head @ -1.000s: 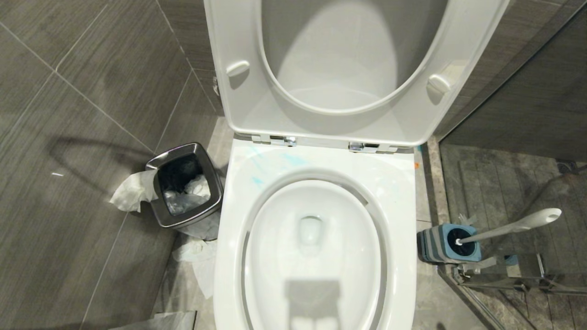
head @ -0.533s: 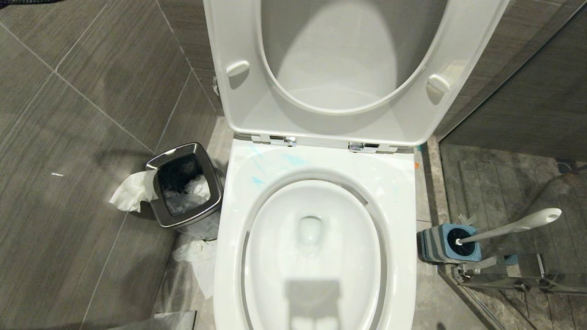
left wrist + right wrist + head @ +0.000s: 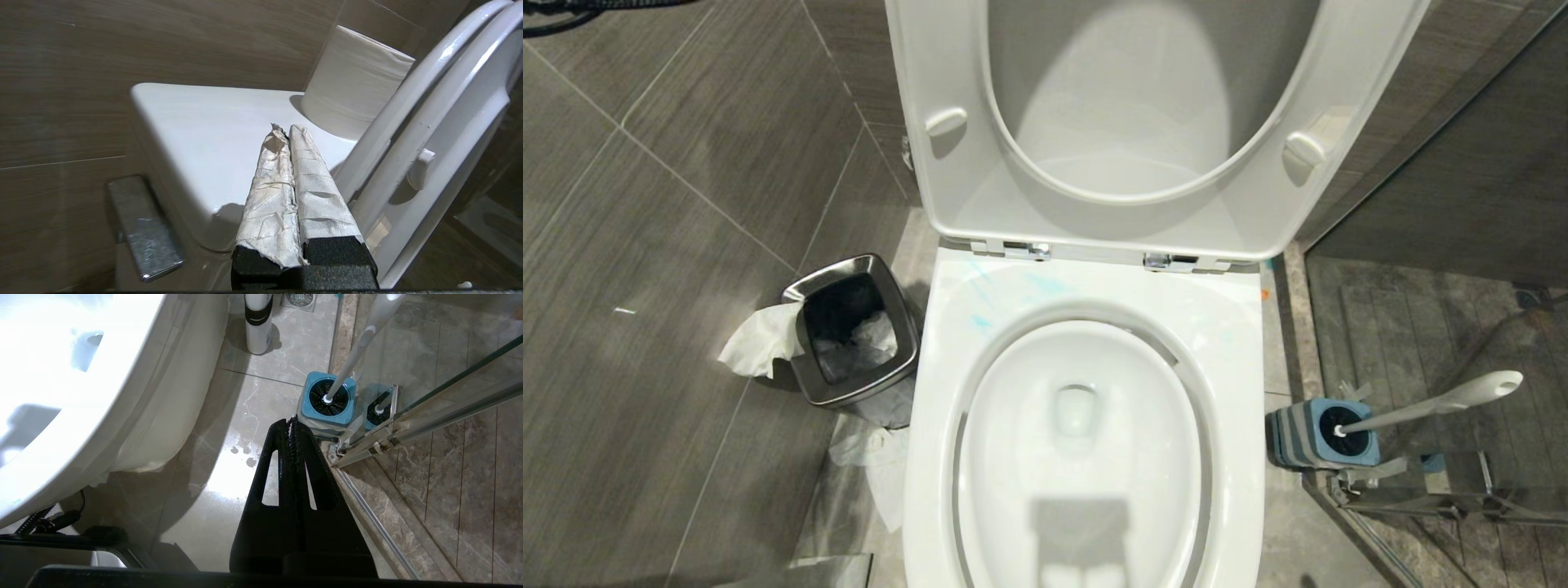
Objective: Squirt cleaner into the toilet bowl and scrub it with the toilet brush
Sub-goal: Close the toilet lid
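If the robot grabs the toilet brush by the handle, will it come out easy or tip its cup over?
The brush leans in its holder, so a slanted pull might tip that small cup. The handle looks slim, smooth and stiff, so it may slip a little in a grip. The bushy head fills the cup and could snag coming out.

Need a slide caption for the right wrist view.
Shut right claw hangs above the floor, short of the brush standing in its holder.
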Controlling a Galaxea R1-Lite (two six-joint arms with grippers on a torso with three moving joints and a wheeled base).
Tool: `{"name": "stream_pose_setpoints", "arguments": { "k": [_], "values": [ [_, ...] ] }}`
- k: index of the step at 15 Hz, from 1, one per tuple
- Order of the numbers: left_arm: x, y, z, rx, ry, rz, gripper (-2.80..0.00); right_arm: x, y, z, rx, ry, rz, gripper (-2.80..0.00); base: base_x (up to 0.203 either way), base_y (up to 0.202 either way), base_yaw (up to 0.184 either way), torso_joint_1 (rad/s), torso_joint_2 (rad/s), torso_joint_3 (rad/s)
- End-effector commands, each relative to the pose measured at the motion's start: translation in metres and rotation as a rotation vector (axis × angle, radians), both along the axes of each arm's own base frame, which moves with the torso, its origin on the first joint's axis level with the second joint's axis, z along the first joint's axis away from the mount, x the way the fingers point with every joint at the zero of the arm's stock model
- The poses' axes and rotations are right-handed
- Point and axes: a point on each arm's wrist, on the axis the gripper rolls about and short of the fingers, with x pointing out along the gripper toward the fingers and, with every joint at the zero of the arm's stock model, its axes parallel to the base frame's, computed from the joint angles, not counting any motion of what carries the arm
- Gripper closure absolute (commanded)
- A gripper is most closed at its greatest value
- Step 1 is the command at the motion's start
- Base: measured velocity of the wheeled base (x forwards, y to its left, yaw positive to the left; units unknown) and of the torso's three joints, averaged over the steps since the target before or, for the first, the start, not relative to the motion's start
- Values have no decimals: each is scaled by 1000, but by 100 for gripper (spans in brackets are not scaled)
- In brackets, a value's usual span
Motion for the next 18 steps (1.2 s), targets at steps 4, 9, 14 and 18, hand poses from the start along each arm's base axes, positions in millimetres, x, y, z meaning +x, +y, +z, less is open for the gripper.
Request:
{"name": "stream_pose_setpoints", "arguments": {
  "k": [4, 9, 14, 18],
  "values": [
    [6, -18, -6, -13, 9, -38, 0, 0, 0, 0, 0, 1, 1, 0, 0, 0, 0, 0, 0, 0],
    [11, -29, -11, -2, -10, -43, 0, 0, 0, 0, 0, 1, 1, 0, 0, 0, 0, 0, 0, 0],
    [17, -37, -16, -7, -13, 4, 0, 0, 0, 0, 0, 1, 1, 0, 0, 0, 0, 0, 0, 0],
    [18, -40, -18, -7, -4, 11, 0, 0, 0, 0, 0, 1, 2, 0, 0, 0, 0, 0, 0, 0]
  ]
}}
